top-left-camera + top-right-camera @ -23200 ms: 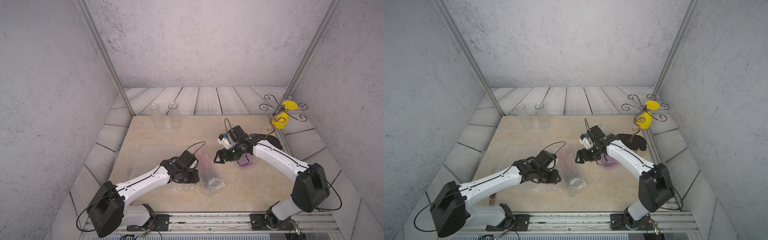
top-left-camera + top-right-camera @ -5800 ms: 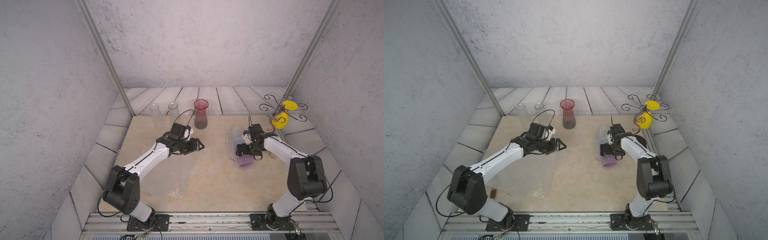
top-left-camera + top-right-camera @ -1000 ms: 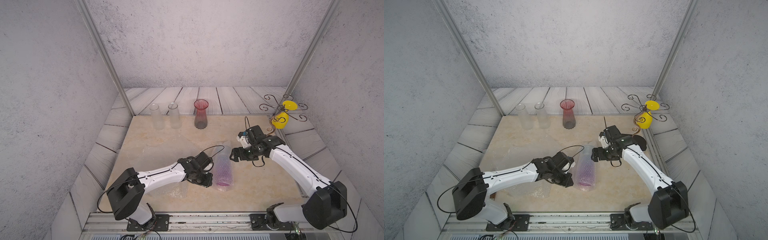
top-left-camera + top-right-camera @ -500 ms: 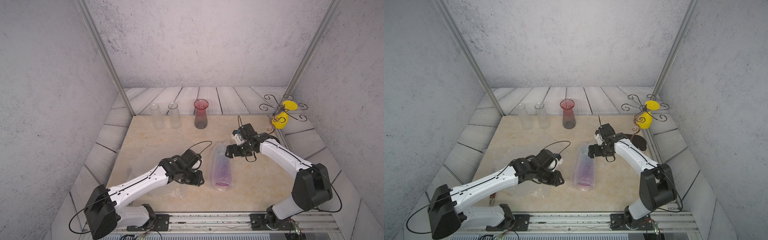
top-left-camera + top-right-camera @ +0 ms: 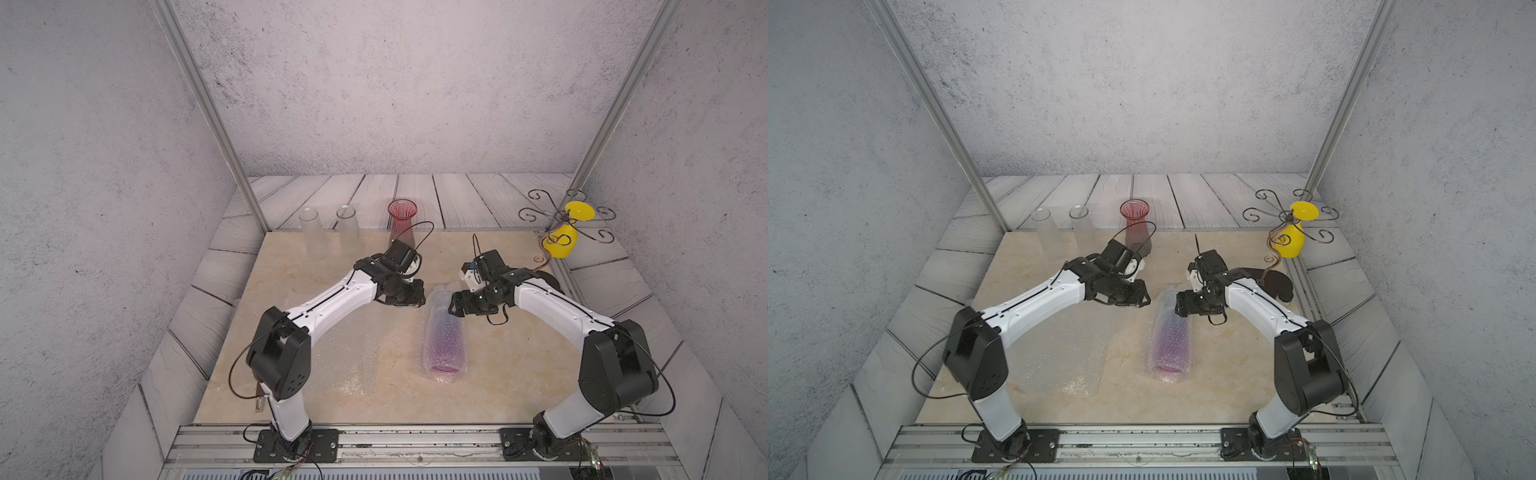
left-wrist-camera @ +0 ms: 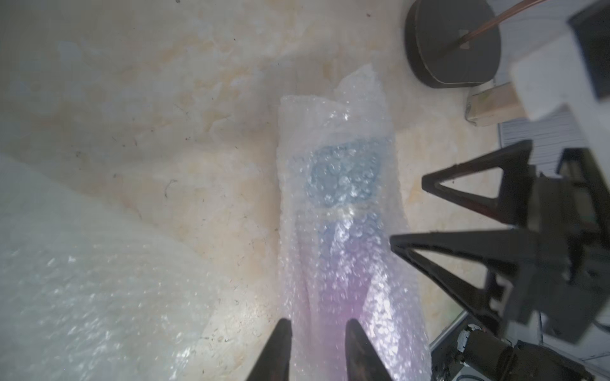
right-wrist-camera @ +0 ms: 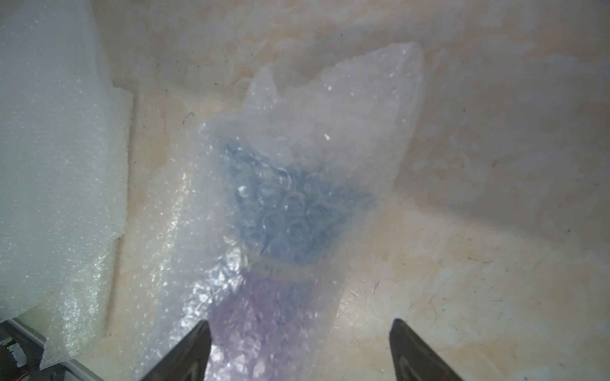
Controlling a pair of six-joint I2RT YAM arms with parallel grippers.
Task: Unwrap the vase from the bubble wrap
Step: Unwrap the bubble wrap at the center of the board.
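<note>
While I watch both top views, I count two bubble-wrap pieces on the table (image 5: 519,395): a flat sheet (image 5: 332,357) near left, and a rolled tube (image 5: 444,332) mid-table around a purple vase (image 5: 1169,345). My right gripper (image 7: 300,343) gapes empty over the tube. My left gripper (image 6: 318,343) is barely parted at its edge, and it holds nothing. The wrist views show the vase's blue end plainly.

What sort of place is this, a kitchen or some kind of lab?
Probably a robot test booth: left arm and right arm bolted to a metal rail, grey panel walls on aluminium posts, a tabletop staged with a red vase.
</note>
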